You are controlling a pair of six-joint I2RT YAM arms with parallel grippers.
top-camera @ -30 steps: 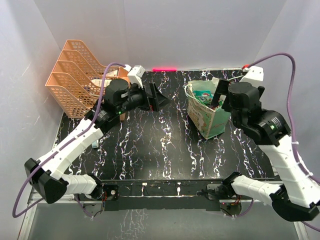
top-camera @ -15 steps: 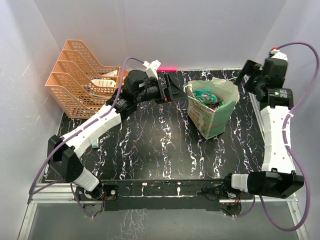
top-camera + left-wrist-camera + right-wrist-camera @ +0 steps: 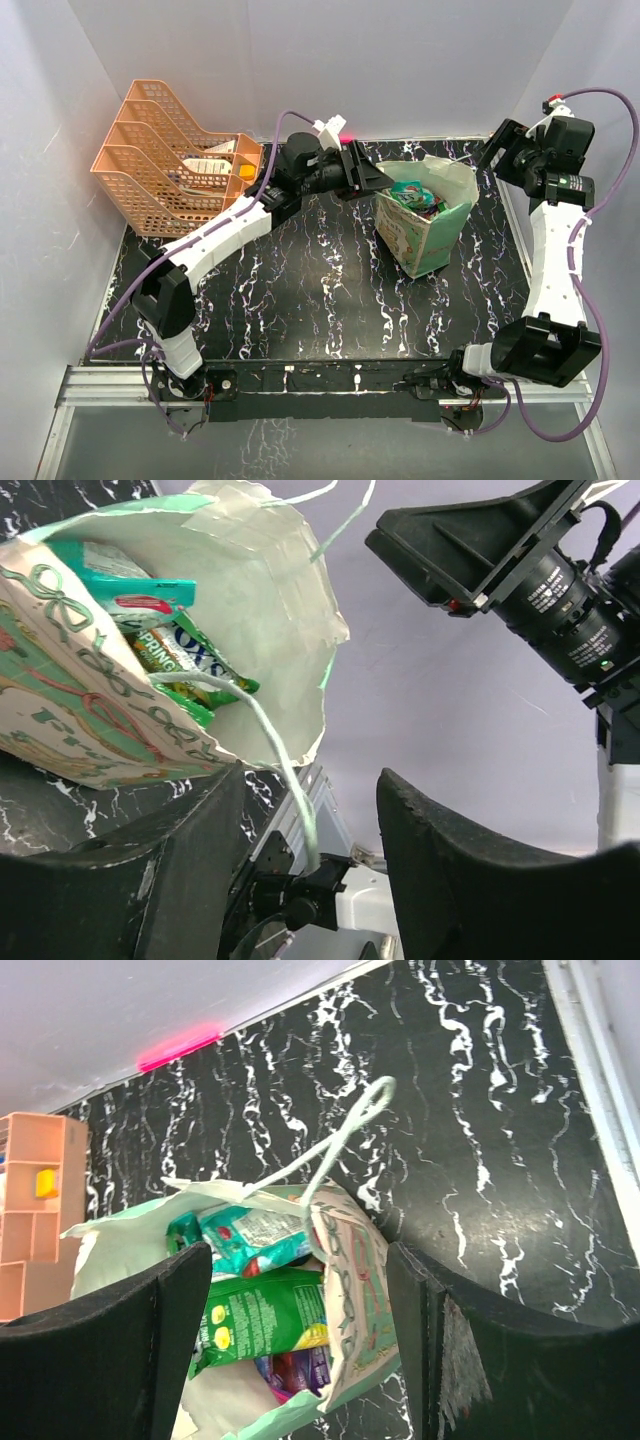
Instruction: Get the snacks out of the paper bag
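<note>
Snacks (image 3: 417,196): green, teal and purple packets, all packed inside the paper bag (image 3: 425,240). None seen lying out on the counter (image 3: 320,290).
Bag: upright, mouth open, far right of centre on the counter. One string handle trails toward the left claw (image 3: 372,180).
Left claw: at the bag's left rim, fingers apart. In the wrist view the string hangs between them, not pinched.
Right claw (image 3: 505,150): raised off the bag's right side, fingers apart, holding nothing.
Peach rack (image 3: 150,165): far left, well apart from the bag.
Progress, as judged: nothing removed; every packet left to take out.
</note>
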